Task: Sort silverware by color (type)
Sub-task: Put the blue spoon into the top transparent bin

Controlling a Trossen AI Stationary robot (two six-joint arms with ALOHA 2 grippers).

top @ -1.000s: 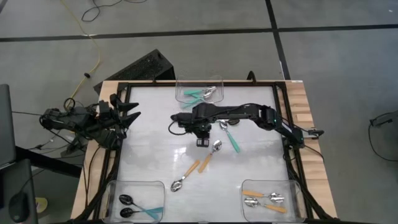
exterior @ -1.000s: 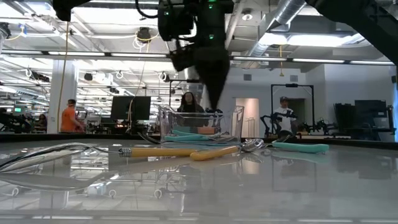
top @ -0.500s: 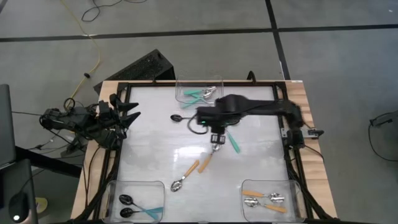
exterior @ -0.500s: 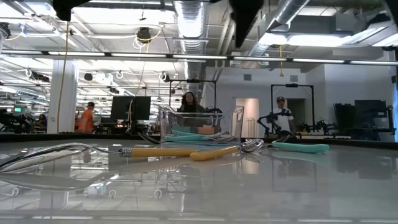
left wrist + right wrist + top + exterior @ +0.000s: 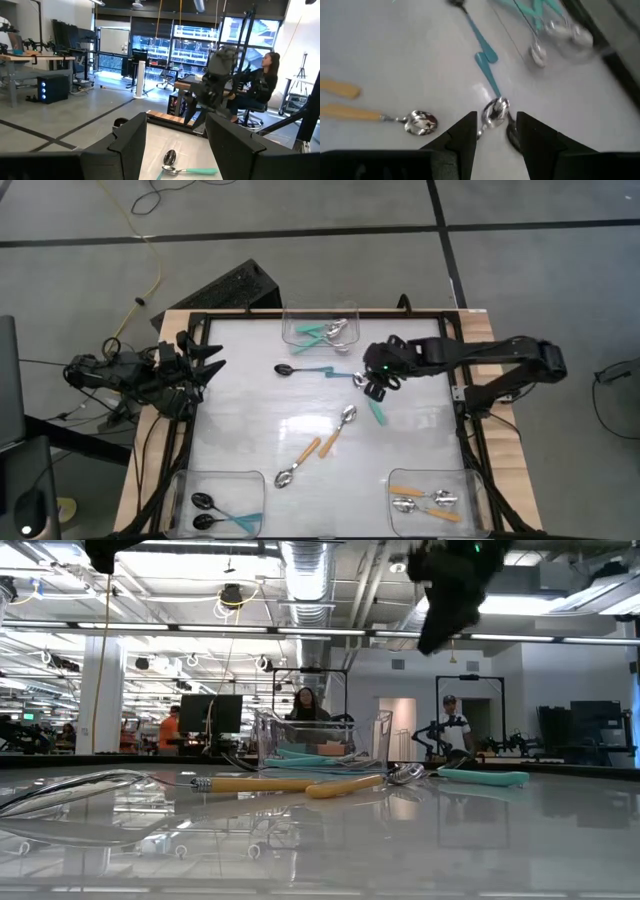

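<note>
You had the white table [image 5: 250,420] under both arms, with a clear bin at its far edge [image 5: 320,327], one at its near left corner [image 5: 222,498] and one at its near right corner [image 5: 432,498]. Your left gripper [image 5: 205,365] waited at the table's left edge, its fingers [image 5: 131,140] parted around nothing. Your right gripper [image 5: 376,387] hung above the table's right half, near the far bin, jaws partly open and empty, over a silver spoon with a teal handle [image 5: 369,397]. A black-bowled teal spoon [image 5: 305,370] lay just left of it. Two orange-handled spoons [image 5: 320,445] lay side by side near the table's middle. The far bin held teal-handled silver spoons [image 5: 325,332], the near left bin two black-bowled spoons [image 5: 215,512], and the near right bin orange-handled spoons [image 5: 425,500].
</note>
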